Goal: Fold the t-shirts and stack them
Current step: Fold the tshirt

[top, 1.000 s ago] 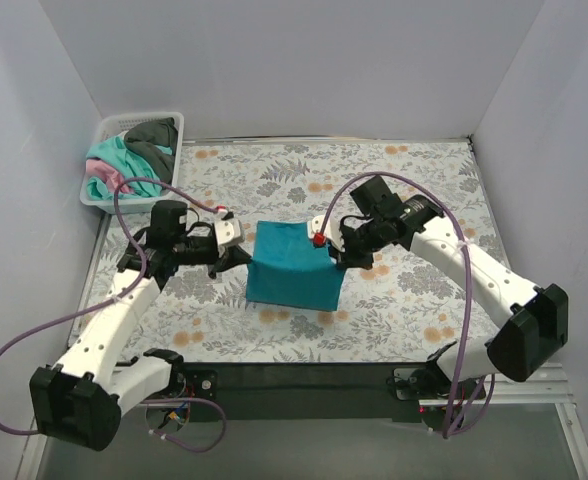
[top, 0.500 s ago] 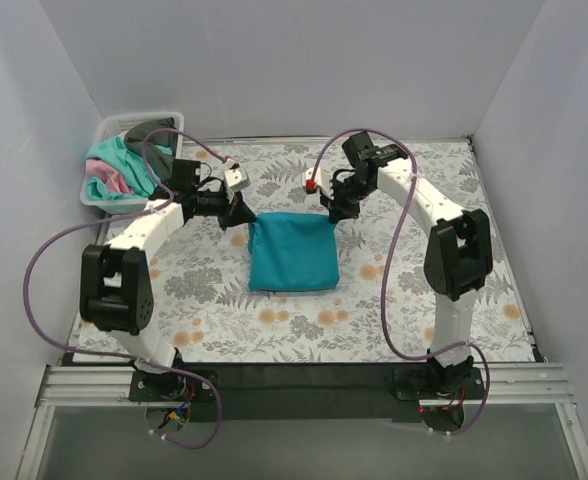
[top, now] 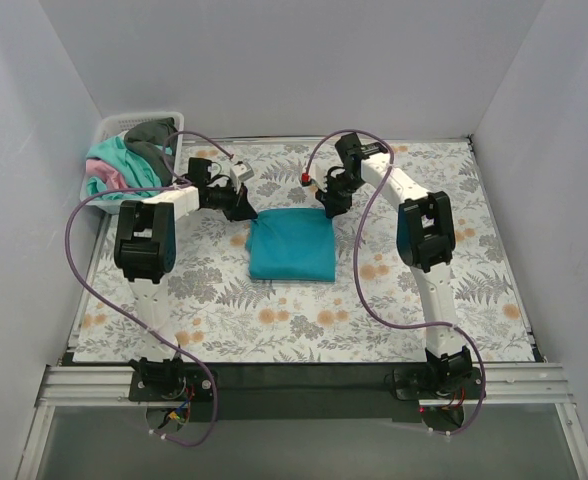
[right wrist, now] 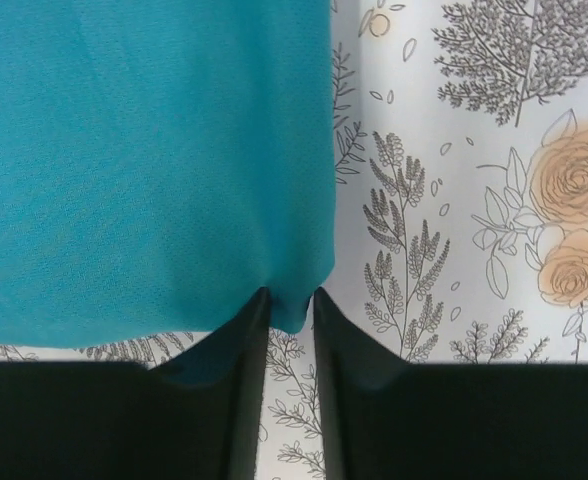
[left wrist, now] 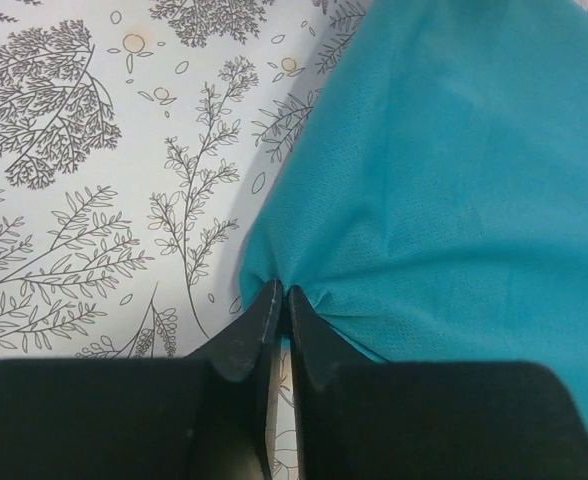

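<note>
A teal-blue t-shirt (top: pixel 292 250) lies folded into a rough rectangle at the middle of the floral table cover. My left gripper (top: pixel 247 212) sits at its far left corner. In the left wrist view the gripper (left wrist: pixel 282 295) is shut on a puckered corner of the teal cloth (left wrist: pixel 454 180). My right gripper (top: pixel 331 207) sits at the far right corner. In the right wrist view it (right wrist: pixel 292 300) holds the corner of the teal cloth (right wrist: pixel 144 150) between its fingers, with a wider gap than the left.
A white basket (top: pixel 174 119) stands at the far left corner, holding mint-green (top: pixel 109 160), pink (top: pixel 99 183) and dark grey (top: pixel 154 135) shirts. White walls close in three sides. The floral cover (top: pixel 424 250) spans the table.
Both grippers have moved from the middle of the table to the far side, carrying the teal shirt's edge with them. The shirt now lies flatter, slightly farther back.
</note>
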Robot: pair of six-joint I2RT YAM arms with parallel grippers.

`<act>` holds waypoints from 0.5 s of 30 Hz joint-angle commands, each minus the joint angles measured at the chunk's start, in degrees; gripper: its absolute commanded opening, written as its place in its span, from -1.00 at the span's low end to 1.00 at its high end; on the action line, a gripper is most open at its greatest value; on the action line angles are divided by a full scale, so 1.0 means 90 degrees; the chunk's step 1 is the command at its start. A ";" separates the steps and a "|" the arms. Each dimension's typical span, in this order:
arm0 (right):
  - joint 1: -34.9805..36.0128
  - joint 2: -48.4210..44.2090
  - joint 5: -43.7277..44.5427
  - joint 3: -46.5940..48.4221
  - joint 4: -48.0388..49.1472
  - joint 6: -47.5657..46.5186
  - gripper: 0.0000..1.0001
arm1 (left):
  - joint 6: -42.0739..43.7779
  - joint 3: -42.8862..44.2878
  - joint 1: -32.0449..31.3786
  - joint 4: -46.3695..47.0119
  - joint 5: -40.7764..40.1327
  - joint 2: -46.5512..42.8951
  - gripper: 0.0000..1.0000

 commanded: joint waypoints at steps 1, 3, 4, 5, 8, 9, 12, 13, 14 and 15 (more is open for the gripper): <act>-0.0046 -0.0147 0.0036 0.0467 0.0171 0.0474 -0.41 | -0.0362 0.0287 0.0095 0.0259 -0.0062 -0.0171 -0.84; -0.0095 -0.0284 0.0074 0.0507 0.0220 0.0758 -0.32 | -0.0528 0.0277 0.0134 0.0259 -0.0063 -0.0258 -0.64; -0.0105 -0.0488 0.0065 0.0516 0.0278 0.0884 -0.30 | -0.0684 0.0277 0.0163 0.0259 -0.0053 -0.0404 -0.59; -0.0163 -0.0606 0.0045 0.0516 0.0327 0.1002 -0.25 | -0.0782 0.0267 0.0183 0.0259 -0.0072 -0.0511 -0.53; -0.0222 -0.1114 -0.0033 0.0468 0.0464 0.1519 -0.14 | -0.1250 0.0267 0.0251 0.0269 -0.0150 -0.0951 -0.29; -0.0232 -0.1241 -0.0159 0.0410 0.0493 0.1685 -0.13 | -0.1416 0.0248 0.0271 0.0269 -0.0131 -0.1068 -0.28; -0.0271 -0.1709 -0.0577 -0.0048 0.0494 0.2329 -0.08 | -0.2430 -0.0015 0.0281 0.0269 0.0025 -0.1673 -0.18; -0.0261 -0.1923 -0.0744 -0.0224 0.0503 0.2708 -0.06 | -0.2714 -0.0306 0.0281 0.0298 0.0238 -0.1810 -0.12; -0.0261 -0.2032 -0.0939 -0.0467 0.0503 0.2886 0.03 | -0.3432 -0.0483 0.0271 0.0453 0.0327 -0.1947 -0.04; -0.0261 -0.2130 -0.1328 -0.0857 0.0542 0.3052 0.04 | -0.3807 -0.0688 0.0261 0.0609 0.0377 -0.2248 -0.01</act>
